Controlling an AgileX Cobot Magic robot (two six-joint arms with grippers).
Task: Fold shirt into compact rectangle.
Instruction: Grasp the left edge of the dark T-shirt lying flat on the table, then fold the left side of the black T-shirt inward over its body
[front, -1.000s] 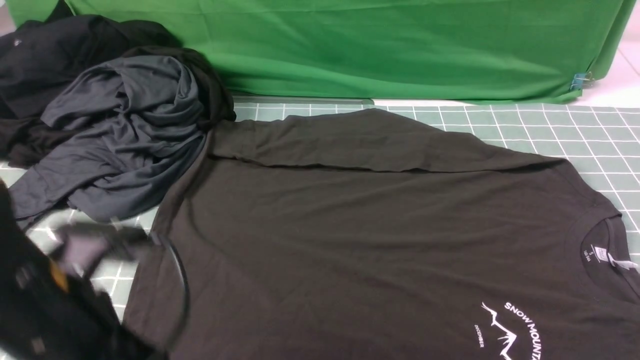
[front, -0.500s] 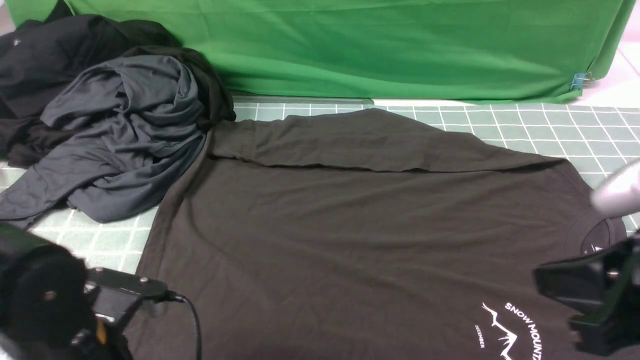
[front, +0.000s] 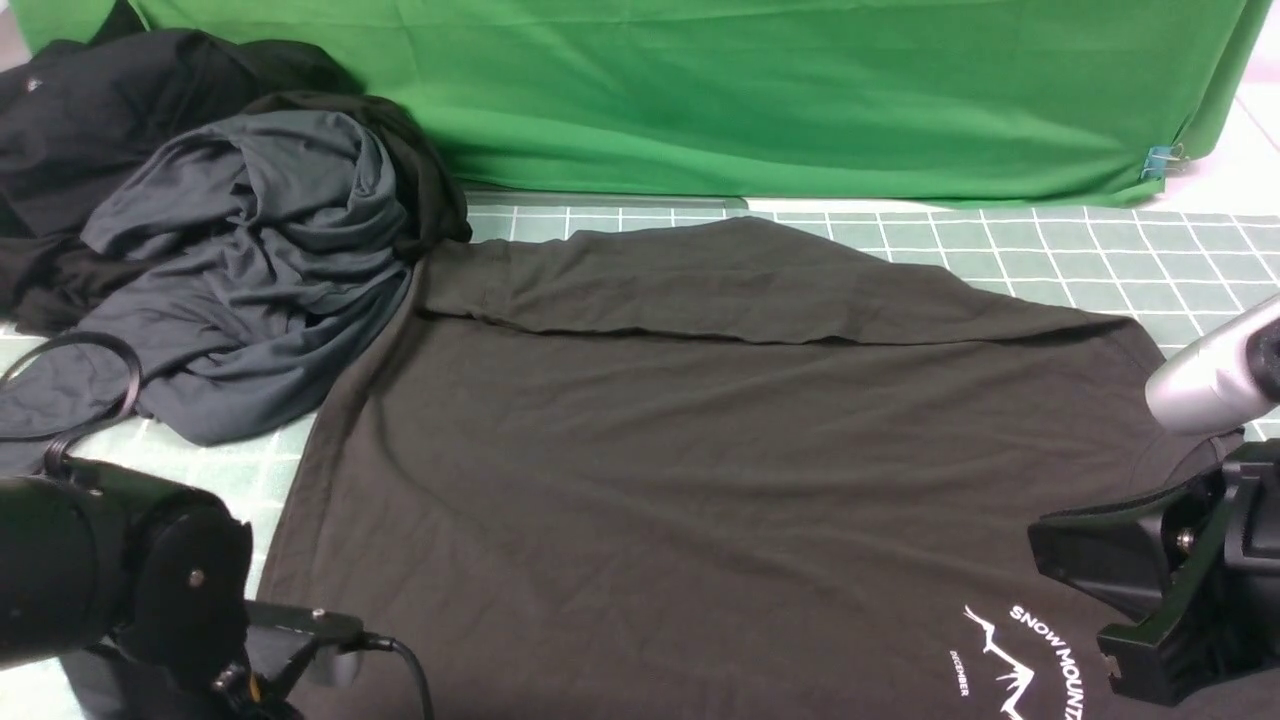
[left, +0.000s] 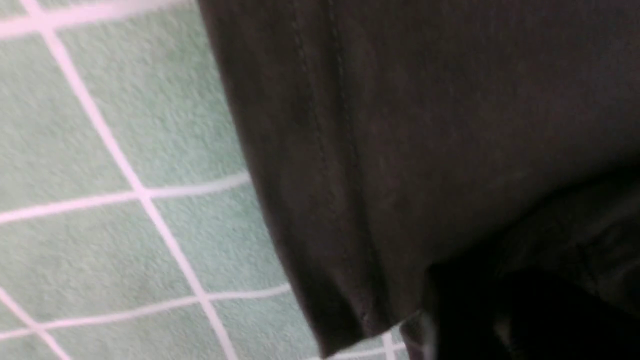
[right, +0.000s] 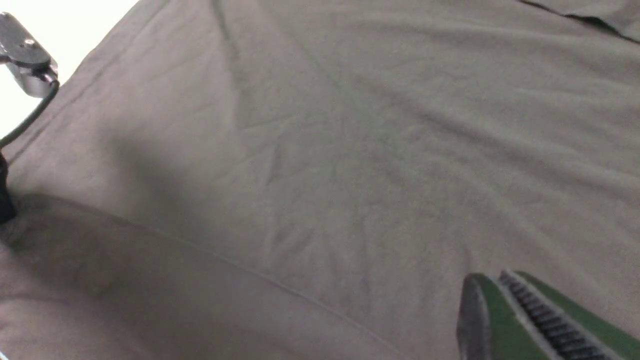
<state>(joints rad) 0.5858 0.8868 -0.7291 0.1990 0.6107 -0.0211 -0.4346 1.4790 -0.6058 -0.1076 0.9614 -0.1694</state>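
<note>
The dark brownish-black shirt (front: 700, 450) lies spread flat on the green grid mat (front: 1100, 250), with its far sleeve (front: 700, 280) folded in over the body. Its white mountain print (front: 1030, 650) shows at the near right. My right arm (front: 1180, 570) hangs over the collar and hides the neck label. In the right wrist view, the right gripper (right: 487, 282) is shut high above plain shirt cloth (right: 325, 150), with nothing between its green fingers. My left arm (front: 120, 580) sits at the shirt's near left corner. The left gripper (left: 500, 315) is only a dark blur beside the shirt hem (left: 320, 200).
A crumpled slate blue-grey garment (front: 250, 270) lies at the far left, touching the shirt's far left corner. Black garments (front: 120, 100) are piled behind it. A green cloth (front: 750, 90) hangs along the back, held by a clip (front: 1160, 160). A black cable (front: 90, 380) loops over the grey garment.
My right arm came in from the right and moved over the collar, hiding the neck label. My left arm moved lower at the shirt's near left corner.
</note>
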